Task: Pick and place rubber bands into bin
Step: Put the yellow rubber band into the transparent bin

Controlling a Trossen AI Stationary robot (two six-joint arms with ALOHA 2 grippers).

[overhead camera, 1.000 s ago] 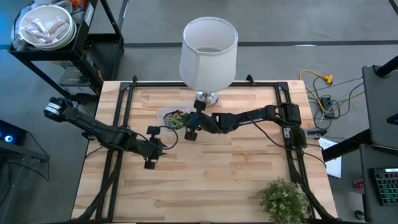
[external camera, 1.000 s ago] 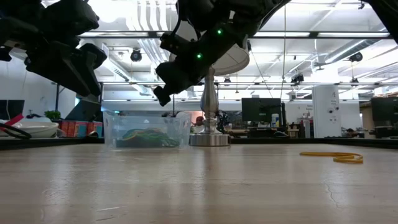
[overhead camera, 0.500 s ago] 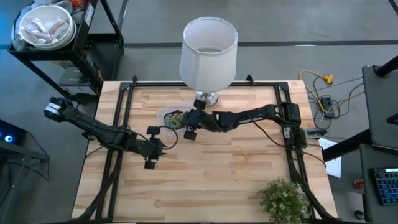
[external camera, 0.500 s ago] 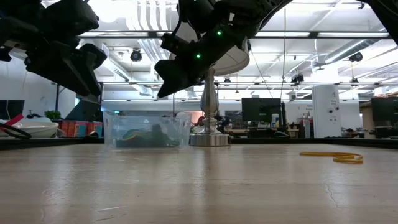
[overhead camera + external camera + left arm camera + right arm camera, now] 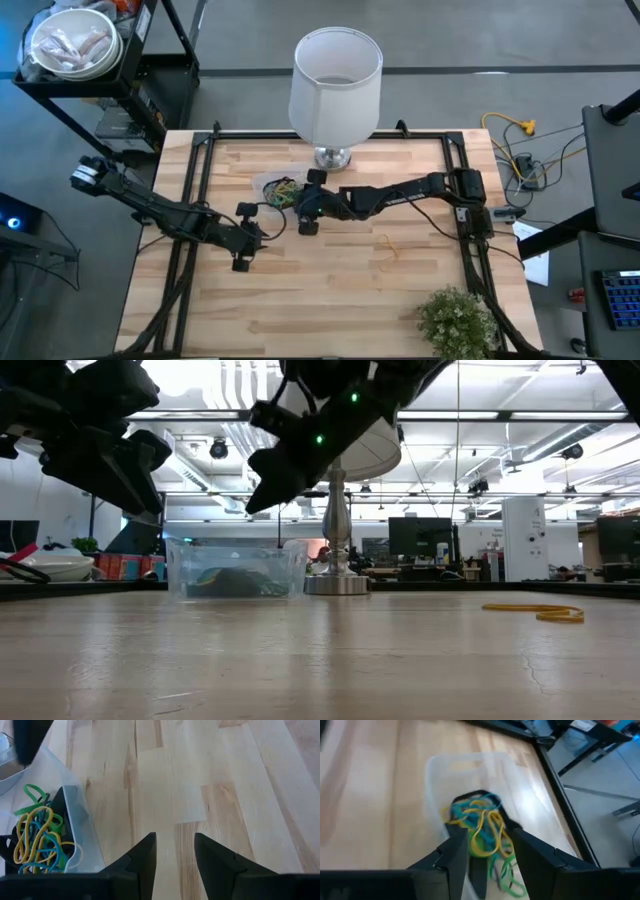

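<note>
Below the open, empty right hand [image 5: 487, 851], rubber bands [image 5: 480, 827] fill the bin [image 5: 437, 775].

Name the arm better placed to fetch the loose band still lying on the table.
Right. The yellow band lies on its side of the table, and the right pincer hangs open by the bin.

One camera looked straight down, another level across the table [image 5: 320, 650]; both wrist cameras closely shared the bin [image 5: 82, 827].
</note>
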